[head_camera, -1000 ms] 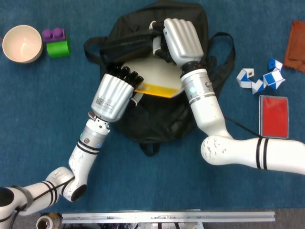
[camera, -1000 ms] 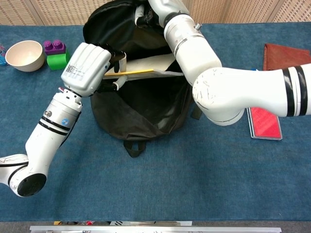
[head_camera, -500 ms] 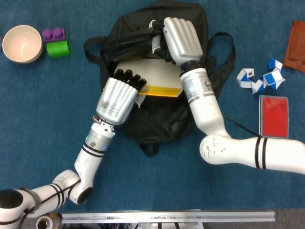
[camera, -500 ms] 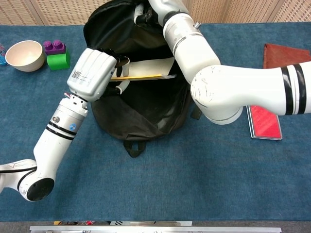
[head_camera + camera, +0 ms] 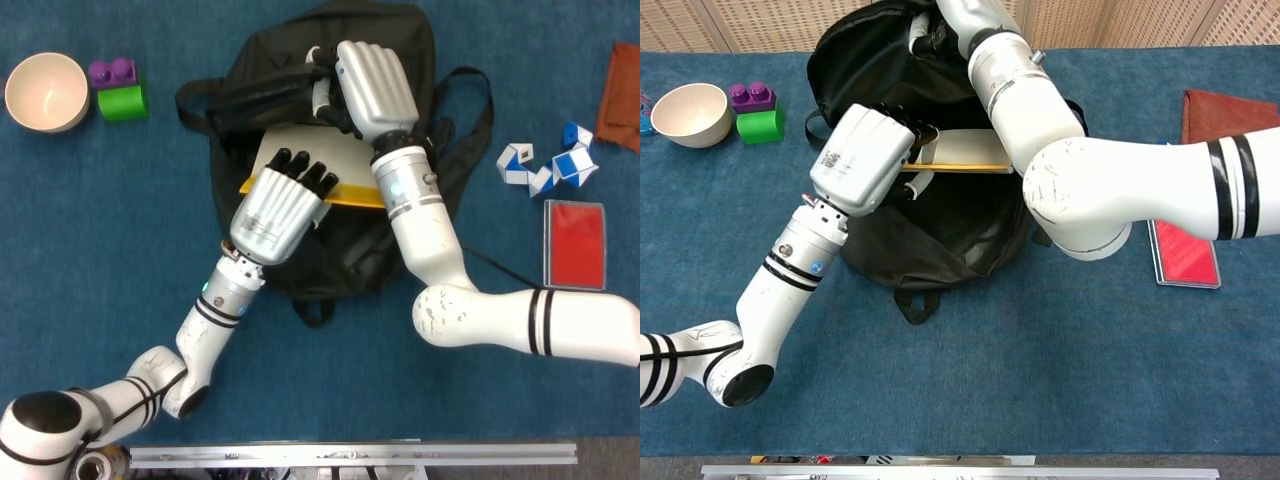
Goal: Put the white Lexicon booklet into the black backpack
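The black backpack (image 5: 330,250) lies open in the middle of the blue table, also seen in the chest view (image 5: 930,240). My right hand (image 5: 375,80) grips the upper edge of its opening and holds it up; the chest view shows only its fingers (image 5: 930,35) at the top edge. The white Lexicon booklet (image 5: 300,150) with a yellow edge lies level in the opening (image 5: 970,145). My left hand (image 5: 280,205) holds the booklet's left end, fingers over it and thumb under it (image 5: 868,160). The booklet's right part is hidden behind my right forearm.
A cream bowl (image 5: 45,90) with purple and green blocks (image 5: 120,90) sits at far left. On the right lie a blue-white folding toy (image 5: 545,165), a red card (image 5: 575,243) and a brown cloth (image 5: 620,90). Backpack straps (image 5: 470,100) spread right.
My left hand has moved right and a little toward me, carrying the booklet farther over the backpack's opening. My right hand has kept its hold on the opening's edge.
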`<state>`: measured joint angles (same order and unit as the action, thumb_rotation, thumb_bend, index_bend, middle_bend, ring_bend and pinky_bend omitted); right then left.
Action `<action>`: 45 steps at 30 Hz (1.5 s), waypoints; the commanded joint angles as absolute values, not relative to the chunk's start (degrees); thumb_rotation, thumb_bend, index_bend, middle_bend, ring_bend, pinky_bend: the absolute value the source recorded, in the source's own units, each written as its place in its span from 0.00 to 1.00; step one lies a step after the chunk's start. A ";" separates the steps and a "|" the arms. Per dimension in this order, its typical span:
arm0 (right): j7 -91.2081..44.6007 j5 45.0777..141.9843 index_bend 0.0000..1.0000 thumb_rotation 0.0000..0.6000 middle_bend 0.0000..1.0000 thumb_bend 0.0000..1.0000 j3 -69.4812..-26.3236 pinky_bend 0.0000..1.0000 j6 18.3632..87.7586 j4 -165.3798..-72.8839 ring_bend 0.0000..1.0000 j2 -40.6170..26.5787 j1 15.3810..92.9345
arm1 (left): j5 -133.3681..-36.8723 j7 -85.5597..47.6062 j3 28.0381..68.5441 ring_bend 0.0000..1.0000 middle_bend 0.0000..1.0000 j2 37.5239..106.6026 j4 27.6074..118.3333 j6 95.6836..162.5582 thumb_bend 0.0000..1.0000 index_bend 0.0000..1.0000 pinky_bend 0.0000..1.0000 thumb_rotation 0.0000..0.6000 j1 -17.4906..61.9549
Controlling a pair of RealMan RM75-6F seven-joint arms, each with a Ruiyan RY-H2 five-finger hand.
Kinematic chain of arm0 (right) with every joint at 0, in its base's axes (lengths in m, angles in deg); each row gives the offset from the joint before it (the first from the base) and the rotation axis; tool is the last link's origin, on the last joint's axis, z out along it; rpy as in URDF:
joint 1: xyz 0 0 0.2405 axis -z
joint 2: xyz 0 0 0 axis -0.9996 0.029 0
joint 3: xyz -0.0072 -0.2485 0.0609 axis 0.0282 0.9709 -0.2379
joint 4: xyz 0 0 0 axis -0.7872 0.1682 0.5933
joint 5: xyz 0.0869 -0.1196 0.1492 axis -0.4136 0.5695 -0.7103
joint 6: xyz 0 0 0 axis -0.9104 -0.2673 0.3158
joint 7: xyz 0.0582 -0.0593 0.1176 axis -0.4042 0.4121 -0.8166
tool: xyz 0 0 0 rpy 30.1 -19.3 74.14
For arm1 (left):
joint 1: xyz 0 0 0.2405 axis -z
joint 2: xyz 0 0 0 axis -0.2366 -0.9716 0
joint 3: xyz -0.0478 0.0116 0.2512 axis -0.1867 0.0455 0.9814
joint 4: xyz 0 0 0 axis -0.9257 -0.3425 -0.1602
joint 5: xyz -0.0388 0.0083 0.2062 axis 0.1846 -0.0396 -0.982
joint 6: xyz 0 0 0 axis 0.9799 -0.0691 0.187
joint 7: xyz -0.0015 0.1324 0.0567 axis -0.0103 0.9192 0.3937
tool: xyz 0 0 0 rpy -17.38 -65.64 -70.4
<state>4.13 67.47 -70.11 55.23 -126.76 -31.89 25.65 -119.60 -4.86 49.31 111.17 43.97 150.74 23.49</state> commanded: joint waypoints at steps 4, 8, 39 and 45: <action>3.49 66.72 0.89 1.00 0.77 0.91 -70.88 0.93 55.10 -127.02 0.76 -31.80 25.60 | -118.82 -4.99 48.95 0.48 0.62 112.95 41.48 149.96 0.34 0.65 0.52 1.00 24.17; 3.19 66.02 0.89 1.00 0.77 0.91 -71.17 0.93 54.68 -127.29 0.76 -31.70 25.47 | -118.28 -4.41 48.94 0.48 0.62 114.00 40.15 148.96 0.34 0.65 0.52 1.00 24.66; 3.76 64.19 0.89 1.00 0.77 0.91 -70.46 0.93 55.69 -129.66 0.76 -30.70 25.18 | -111.58 -0.83 43.10 0.48 0.63 116.30 39.65 144.48 0.34 0.66 0.52 1.00 28.77; 4.03 64.10 0.89 1.00 0.77 0.91 -70.29 0.93 56.14 -129.73 0.76 -30.88 25.05 | -109.23 -1.52 41.36 0.49 0.64 117.08 39.87 145.08 0.34 0.67 0.52 1.00 28.16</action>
<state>3.98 64.10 -70.32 56.10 -129.72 -30.88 25.06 -109.82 -1.14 41.91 116.84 39.68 144.91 28.35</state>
